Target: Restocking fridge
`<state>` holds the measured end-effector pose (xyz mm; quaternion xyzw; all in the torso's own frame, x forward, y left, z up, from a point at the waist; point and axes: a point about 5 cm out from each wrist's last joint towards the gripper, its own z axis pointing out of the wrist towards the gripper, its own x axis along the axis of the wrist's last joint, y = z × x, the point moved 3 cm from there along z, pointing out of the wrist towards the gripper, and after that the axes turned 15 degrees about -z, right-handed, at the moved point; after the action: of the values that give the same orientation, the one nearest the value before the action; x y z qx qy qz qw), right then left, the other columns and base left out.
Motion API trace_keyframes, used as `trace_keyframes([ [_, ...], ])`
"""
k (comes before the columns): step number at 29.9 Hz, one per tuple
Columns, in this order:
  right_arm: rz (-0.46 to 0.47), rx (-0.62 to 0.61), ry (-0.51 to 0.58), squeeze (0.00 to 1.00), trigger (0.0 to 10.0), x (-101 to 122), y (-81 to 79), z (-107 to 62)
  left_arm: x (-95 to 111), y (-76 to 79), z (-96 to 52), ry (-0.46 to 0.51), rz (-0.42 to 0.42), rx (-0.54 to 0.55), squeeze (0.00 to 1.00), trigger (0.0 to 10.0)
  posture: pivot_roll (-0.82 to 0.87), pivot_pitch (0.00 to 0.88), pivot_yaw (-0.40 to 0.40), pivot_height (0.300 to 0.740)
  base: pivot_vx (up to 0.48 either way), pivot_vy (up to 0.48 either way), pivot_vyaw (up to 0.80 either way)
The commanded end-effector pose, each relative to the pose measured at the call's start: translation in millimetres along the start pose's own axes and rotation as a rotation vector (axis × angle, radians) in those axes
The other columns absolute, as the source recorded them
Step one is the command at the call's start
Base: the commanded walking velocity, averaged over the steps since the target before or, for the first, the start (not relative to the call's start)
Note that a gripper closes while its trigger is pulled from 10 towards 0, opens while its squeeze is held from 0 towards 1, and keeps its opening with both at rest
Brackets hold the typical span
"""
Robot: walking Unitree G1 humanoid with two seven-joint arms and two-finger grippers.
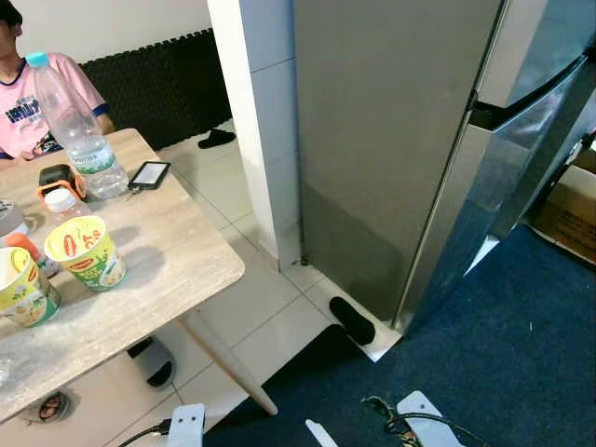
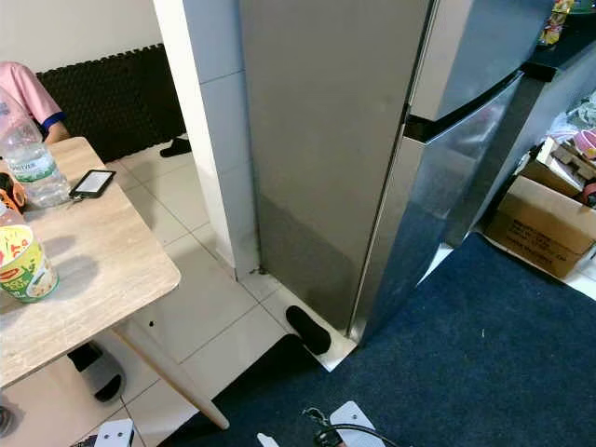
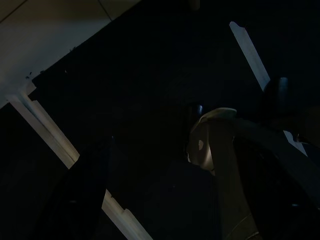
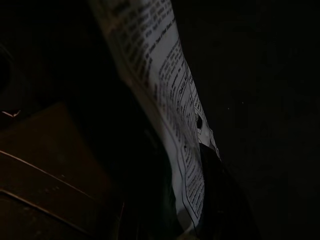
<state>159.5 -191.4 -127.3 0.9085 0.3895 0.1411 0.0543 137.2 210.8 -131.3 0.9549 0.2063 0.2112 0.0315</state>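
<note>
While both doors of fridge [image 1: 447, 140] shut and gripper states indeterminable, risk of snagging on slipper [image 1: 351, 319] near its base.

fridge [image 1: 447, 140] upper right, doors shut | pillar [image 1: 261, 112] just left of it | table [image 1: 158, 270] lower left, bearing bottle [image 1: 79, 130], phone [image 1: 149, 174], two cups [image 1: 86, 251] | person [image 1: 28, 84] behind table, upper left | cardboard box [image 2: 540, 223] right of fridge | slipper [image 1: 352, 319] at fridge foot

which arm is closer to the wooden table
Left. The left arm hangs just off the wooden table, by its leg; the right arm hangs farther off, over the blue carpet.
</note>
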Motion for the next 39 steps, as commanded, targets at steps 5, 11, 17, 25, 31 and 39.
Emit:
trace_keyframes([
  [5,-0.014,-0.017,0.014,0.00,10.0,9,4.4,-0.1,-2,-6.5,-1.1,-0.008,0.000,0.018,0.00,10.0,0.00,0.000,0.026,0.740,0.000,0.000,0.00],
  [11,-0.015,-0.021,0.009,0.00,10.0,7,6.6,-0.4,-2,-6.4,-1.1,-0.009,-0.009,0.018,0.00,10.0,0.00,0.000,0.025,0.740,0.000,0.000,0.00],
  [17,-0.015,-0.027,-0.005,0.00,10.0,-1,12.4,-1.8,-2,-7.1,-1.2,-0.009,-0.012,0.022,0.00,10.0,0.01,0.000,0.022,0.740,0.000,0.000,0.00],
  [25,-0.020,-0.031,-0.010,0.00,10.0,-4,15.7,-2.5,-2,-7.0,-1.1,-0.004,-0.017,0.026,0.00,10.0,0.01,0.000,0.024,0.740,0.000,0.000,0.00],
  [31,-0.019,-0.024,-0.006,0.00,10.0,0,11.0,-1.5,-2,-7.2,-1.1,-0.001,-0.029,0.031,0.00,10.0,0.01,0.000,0.026,0.740,0.000,0.000,0.00],
  [39,-0.023,-0.034,0.012,0.00,10.0,12,10.5,-0.7,0,-9.0,-1.2,0.016,-0.085,0.051,0.00,10.0,0.02,0.000,0.017,0.740,0.000,0.000,0.00],
])
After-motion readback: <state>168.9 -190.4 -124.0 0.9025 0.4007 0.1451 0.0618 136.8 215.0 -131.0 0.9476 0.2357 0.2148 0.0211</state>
